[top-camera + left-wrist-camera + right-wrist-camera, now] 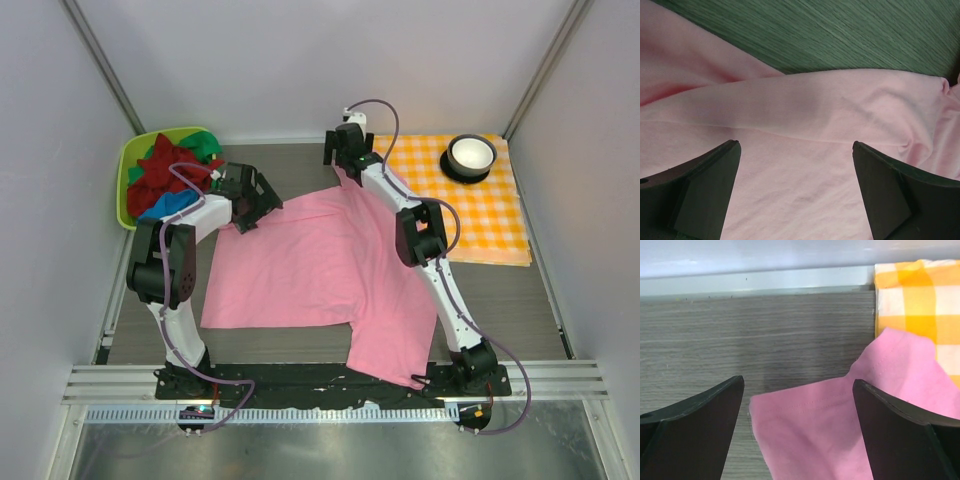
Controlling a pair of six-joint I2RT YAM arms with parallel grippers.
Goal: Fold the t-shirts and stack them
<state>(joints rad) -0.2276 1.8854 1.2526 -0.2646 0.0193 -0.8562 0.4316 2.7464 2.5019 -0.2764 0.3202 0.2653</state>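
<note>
A lime-green basket (122, 200) is seen at the table's far left corner, heaped with a dark red t-shirt (160, 170), a green t-shirt (205, 146) and a bright blue t-shirt (166, 207). An orange-and-white checked cloth (495, 215) is spread at the far right, and a white bowl (471, 153) is set on a dark round mat on it. The light pink t-shirt (300, 265) is laid out across the middle of the grey wood-grain table (290, 160), 1 corner draped over the near edge between the 2 arm bases. The left gripper (796, 150) is held with jaws wide apart just above the shirt's far left edge, nothing pinched. The right gripper (799, 385) is likewise spread wide and empty above the shirt's far corner, whose tip is seen overlapping the checked cloth's edge. Bare table is left along the back wall and at the near left.
</note>
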